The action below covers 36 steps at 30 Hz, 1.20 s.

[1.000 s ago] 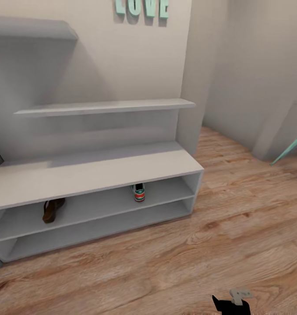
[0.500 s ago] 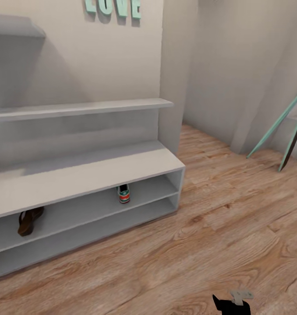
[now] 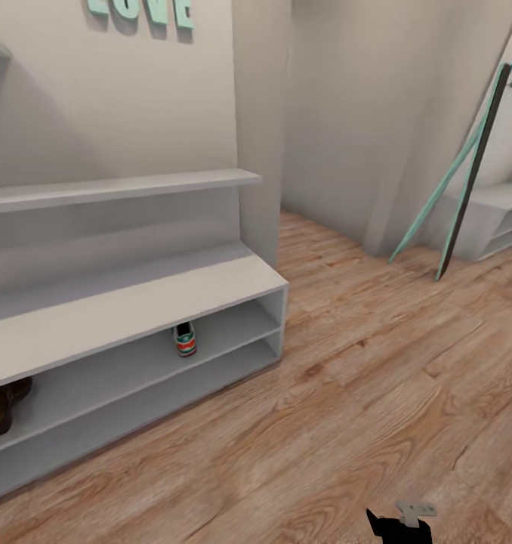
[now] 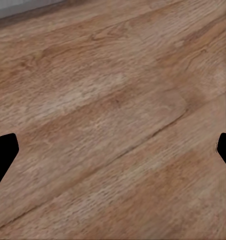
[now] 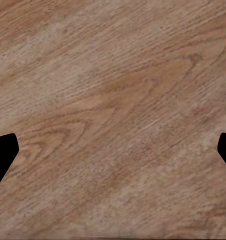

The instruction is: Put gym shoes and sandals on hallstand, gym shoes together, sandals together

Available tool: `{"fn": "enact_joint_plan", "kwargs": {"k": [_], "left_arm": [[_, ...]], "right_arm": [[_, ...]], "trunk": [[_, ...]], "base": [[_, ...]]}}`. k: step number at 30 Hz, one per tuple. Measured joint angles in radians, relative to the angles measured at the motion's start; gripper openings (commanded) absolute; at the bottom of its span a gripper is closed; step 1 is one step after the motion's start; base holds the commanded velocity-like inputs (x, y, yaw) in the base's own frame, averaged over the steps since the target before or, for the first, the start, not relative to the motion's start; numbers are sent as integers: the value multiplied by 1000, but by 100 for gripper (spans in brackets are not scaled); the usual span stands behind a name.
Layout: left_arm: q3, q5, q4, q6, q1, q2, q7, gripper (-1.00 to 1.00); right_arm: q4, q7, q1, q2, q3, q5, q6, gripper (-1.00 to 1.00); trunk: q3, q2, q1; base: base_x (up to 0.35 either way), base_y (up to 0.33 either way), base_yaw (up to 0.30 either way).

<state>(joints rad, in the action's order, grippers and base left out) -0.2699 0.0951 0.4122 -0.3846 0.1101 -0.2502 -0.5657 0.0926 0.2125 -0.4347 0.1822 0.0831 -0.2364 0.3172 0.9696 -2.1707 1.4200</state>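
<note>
One gym shoe (image 3: 184, 340) stands on the upper shelf row of the hallstand (image 3: 135, 298), heel outward, showing its red-and-green heel under the pale-grey top board. Well apart from it on the same shelf row, at the head view's left edge, a dark reddish-brown sandal (image 3: 1, 404) sits partly cut off by the frame (how much of it lies beyond the edge cannot be told). The lower shelf row runs beneath both. Above the hallstand a long wall shelf (image 3: 120, 185) runs across, and the teal "LOVE" letters (image 3: 139, 10) hang on the wall higher up.

The corridor floor (image 3: 346, 393) spreads out in warm brown planks to the right. Against the far wall lean two slim poles, one teal (image 3: 437, 193) and one dark (image 3: 471, 177), beside a second pale bench (image 3: 498, 219).

The left jaws (image 4: 113, 152) stand spread wide, the two dark fingertips (image 4: 3, 152) at opposite edges of the left wrist view with bare wood planks between them. The right jaws (image 5: 113, 152) are likewise spread wide over plain floor, gripping nothing.
</note>
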Motion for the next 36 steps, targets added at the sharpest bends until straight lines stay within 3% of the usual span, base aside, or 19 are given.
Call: {"fn": "enact_joint_plan", "kwargs": {"k": [22,36], "left_arm": [[5,-5,0,1,0,1,0,100],[4,-6,0,0,0,13,0,100]], "right_arm": [[1,0,0,0,-1,-1,0,100],[1,0,0,0,-1,-1,0,100]], "trunk": [[0,0,0],[0,0,0]], "base": [[2,0,-265],[172,-108,-265]]}}
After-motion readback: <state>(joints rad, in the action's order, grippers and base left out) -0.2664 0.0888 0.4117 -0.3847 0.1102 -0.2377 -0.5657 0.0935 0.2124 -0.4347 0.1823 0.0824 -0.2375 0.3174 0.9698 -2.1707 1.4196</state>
